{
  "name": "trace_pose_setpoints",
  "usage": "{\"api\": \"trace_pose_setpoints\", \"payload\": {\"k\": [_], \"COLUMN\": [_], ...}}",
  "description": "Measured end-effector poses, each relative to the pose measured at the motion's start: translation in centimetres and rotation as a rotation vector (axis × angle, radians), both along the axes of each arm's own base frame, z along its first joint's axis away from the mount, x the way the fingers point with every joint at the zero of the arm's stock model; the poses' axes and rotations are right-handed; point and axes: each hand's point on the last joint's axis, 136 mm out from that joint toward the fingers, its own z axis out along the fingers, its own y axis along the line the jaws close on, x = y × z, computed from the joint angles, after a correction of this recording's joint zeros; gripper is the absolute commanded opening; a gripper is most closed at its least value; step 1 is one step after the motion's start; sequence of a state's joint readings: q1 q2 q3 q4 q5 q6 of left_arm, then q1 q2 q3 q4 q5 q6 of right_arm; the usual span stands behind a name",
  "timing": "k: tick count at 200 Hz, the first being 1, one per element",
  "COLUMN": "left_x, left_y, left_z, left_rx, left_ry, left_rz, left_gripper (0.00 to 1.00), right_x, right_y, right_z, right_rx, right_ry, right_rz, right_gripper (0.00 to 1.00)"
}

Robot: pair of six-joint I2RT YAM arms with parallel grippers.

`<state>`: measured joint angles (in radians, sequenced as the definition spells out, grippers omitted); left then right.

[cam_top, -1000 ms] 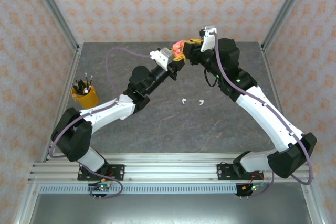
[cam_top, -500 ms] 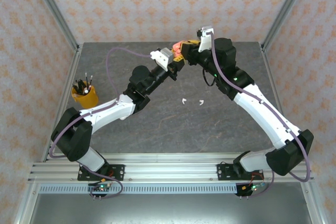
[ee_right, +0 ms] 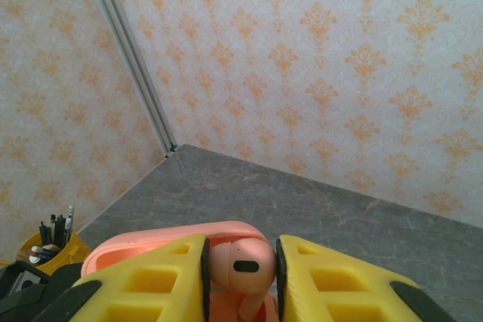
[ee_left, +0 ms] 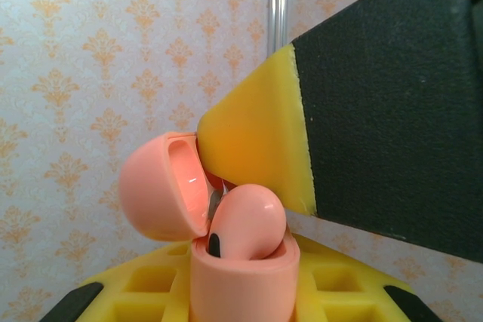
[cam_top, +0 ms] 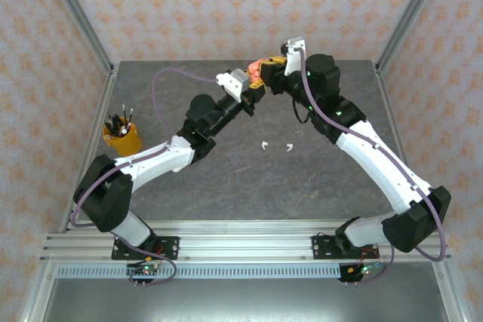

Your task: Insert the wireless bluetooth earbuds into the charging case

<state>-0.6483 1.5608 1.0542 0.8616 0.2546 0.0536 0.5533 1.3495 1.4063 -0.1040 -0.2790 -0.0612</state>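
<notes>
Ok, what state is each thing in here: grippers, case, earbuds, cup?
left gripper: shut on pink case, held aloft.
right gripper: shut on pink earbud.
pink case: lid open.
pink earbud: partway into the case.
white earbuds: two, loose on table.
pen cup: upright.
</notes>
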Motion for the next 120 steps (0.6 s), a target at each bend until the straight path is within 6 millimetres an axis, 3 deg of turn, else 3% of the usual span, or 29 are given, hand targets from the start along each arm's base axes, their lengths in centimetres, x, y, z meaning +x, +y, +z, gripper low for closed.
{"api": "trace_pose_setpoints", "payload": {"k": [120], "left_x": [0.2], "left_y": [-0.16], "left_z": [0.12], "left_rx": [-0.001], "left_ry": [-0.002], "left_rz": [0.0], "left_gripper": [0.0], "right_x": [0.01], "right_y": [-0.45], "right_z": [0.29], "right_rx": [-0.003], "right_ry": [-0.01], "right_rz": [-0.014], "right_gripper": [0.39]}}
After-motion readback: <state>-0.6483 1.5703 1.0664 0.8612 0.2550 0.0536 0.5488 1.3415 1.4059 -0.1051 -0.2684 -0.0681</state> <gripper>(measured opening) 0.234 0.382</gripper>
